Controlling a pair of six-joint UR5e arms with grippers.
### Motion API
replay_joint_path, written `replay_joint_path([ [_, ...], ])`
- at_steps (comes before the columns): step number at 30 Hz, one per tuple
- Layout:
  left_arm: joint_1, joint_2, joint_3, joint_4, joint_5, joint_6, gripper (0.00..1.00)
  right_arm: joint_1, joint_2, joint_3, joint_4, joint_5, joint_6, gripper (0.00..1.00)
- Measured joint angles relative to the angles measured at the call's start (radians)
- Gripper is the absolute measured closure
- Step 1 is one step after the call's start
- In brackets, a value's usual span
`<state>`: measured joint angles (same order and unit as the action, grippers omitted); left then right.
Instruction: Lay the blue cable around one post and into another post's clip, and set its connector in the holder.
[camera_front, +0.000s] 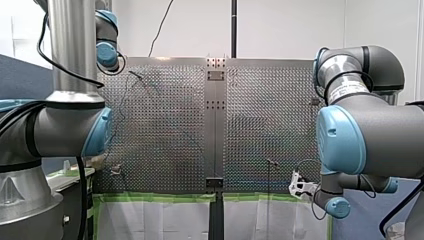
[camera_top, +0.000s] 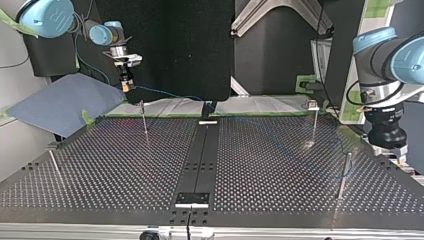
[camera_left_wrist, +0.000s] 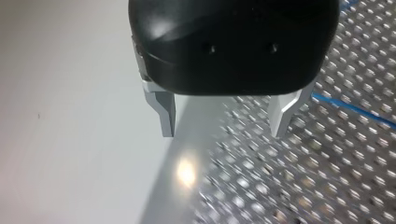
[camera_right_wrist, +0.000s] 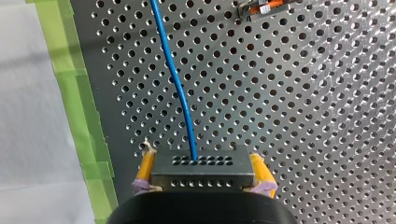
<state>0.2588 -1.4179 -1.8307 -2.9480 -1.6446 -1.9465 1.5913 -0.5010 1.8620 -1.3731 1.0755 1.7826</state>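
Blue cable (camera_right_wrist: 179, 88), perhaps top view's faint line, meets connector (camera_right_wrist: 201, 171) in right claw (camera_right_wrist: 201, 157).

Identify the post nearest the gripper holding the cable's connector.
The thin post in the top view's left background, beside my right gripper, which is shut on the connector. The other posts stand farther away.

The cable (camera_right_wrist: 179, 88) is bright blue. The connector (camera_right_wrist: 201, 173) is dark grey, with rows of small black holes. The pads (camera_right_wrist: 146, 165) of my right gripper (camera_right_wrist: 201, 161) are yellow. My left gripper (camera_left_wrist: 224, 123) has a glossy black body and silver metal fingers (camera_left_wrist: 166, 114). The table (camera_right_wrist: 303, 116) is silver-grey with a regular pattern of round holes, and green tape (camera_right_wrist: 77, 93) borders it. My left arm (camera_front: 55, 130) and my right arm (camera_front: 385, 135) are grey with light blue caps.
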Motion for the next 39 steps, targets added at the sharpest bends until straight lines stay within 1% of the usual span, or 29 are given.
replay_joint_path([
  [4,-0.008,0.033,0.032,-0.033,0.018,0.032,0.02,0.0,0.0,-0.001,0.0,0.0,0.001,1.0],
  [8,-0.02,0.065,0.065,-0.065,0.026,0.065,0.02,0.0,0.0,-0.002,0.004,0.0,0.002,1.0],
  [16,-0.049,0.135,0.135,-0.135,0.022,0.134,0.02,0.0,0.0,-0.003,0.009,0.0,0.002,1.0],
  [20,-0.066,0.17,0.17,-0.17,0.016,0.159,0.02,0.0,0.0,-0.003,0.009,0.0,0.002,1.0],
  [23,-0.08,0.186,0.2,-0.2,0.011,0.166,0.02,0.001,0.0,-0.003,0.01,0.0,0.002,1.0],
  [28,-0.101,0.19,0.233,-0.25,-0.004,0.166,0.02,0.002,0.0,-0.003,0.013,0.0,0.002,1.0],
  [33,-0.121,0.185,0.23,-0.292,-0.02,0.164,0.02,0.003,0.0,-0.003,0.015,0.0,0.0,1.0],
  [39,-0.149,0.174,0.208,-0.342,-0.038,0.163,0.02,0.004,0.0,-0.003,0.016,0.0,0.0,1.0],
])
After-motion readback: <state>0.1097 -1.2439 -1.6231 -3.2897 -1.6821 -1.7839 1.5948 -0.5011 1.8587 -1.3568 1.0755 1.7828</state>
